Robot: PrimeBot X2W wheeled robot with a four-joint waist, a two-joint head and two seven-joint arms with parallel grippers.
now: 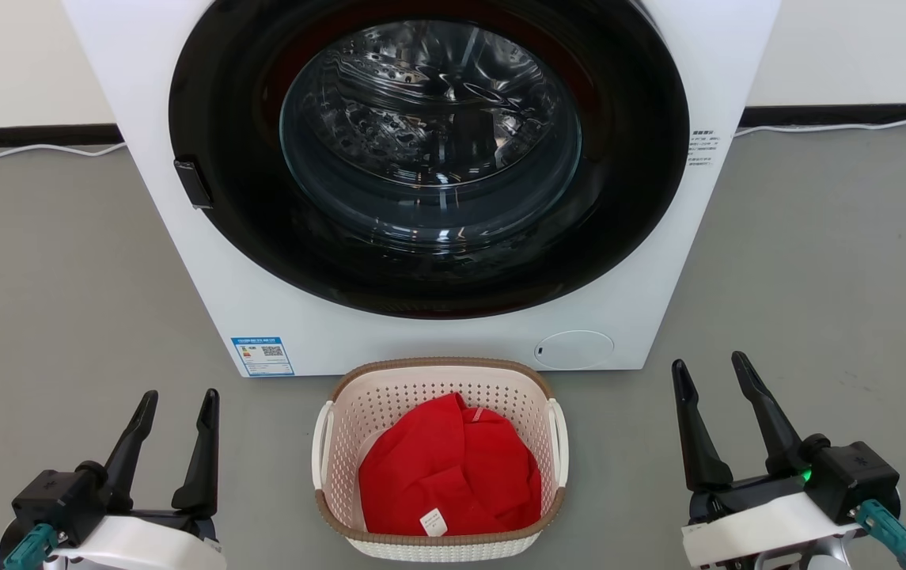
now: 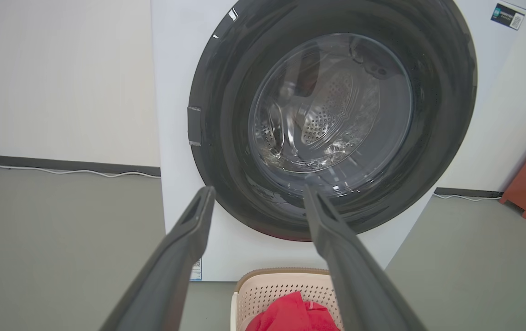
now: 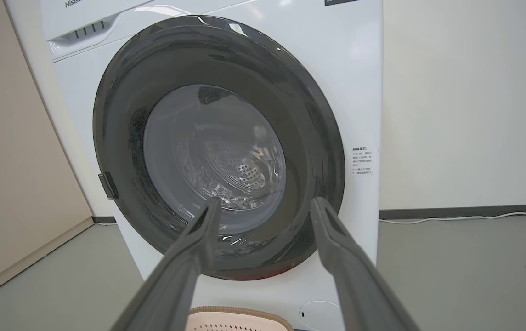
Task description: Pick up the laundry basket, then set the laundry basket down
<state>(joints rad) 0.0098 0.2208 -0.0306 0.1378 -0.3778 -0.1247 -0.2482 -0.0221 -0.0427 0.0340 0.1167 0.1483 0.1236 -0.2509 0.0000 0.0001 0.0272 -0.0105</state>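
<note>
On the grey floor [image 1: 816, 277], just in front of the washing machine [image 1: 437, 340] and centred below its round door [image 1: 429, 134], the laundry basket [image 1: 389, 400] stands upright. Its far rim is near the machine's white front panel; whether the two touch cannot be told. The basket is cream-white and perforated, with a brown woven-look rim and a white handle [image 1: 321, 443] on each short side. A crumpled red cloth [image 1: 449, 467] covers most of its bottom, and a small white tag [image 1: 432, 522] lies at the edge farthest from the machine.

The basket stands free of both tools. The left tool [image 1: 181, 393] hovers off the basket's left side, its two dark fingers spread apart and empty, pointing towards the machine. The right tool [image 1: 707, 361] hangs off the basket's right side, a little nearer the machine, its fingers likewise apart and empty. Both are well apart from the handles. In the left wrist view the basket's rim and the red cloth show low between the fingers, below the machine's door. In the right wrist view the brown rim shows at the foot of the machine.

The door is shut and dark-ringed, and the steel drum is visible through its glass. A blue label [image 1: 263, 356] sits at the machine's lower left corner and a round cap [image 1: 574, 349] at its lower right. Behind the machine a white cable [image 1: 840, 125] runs along the floor by the dark skirting.
</note>
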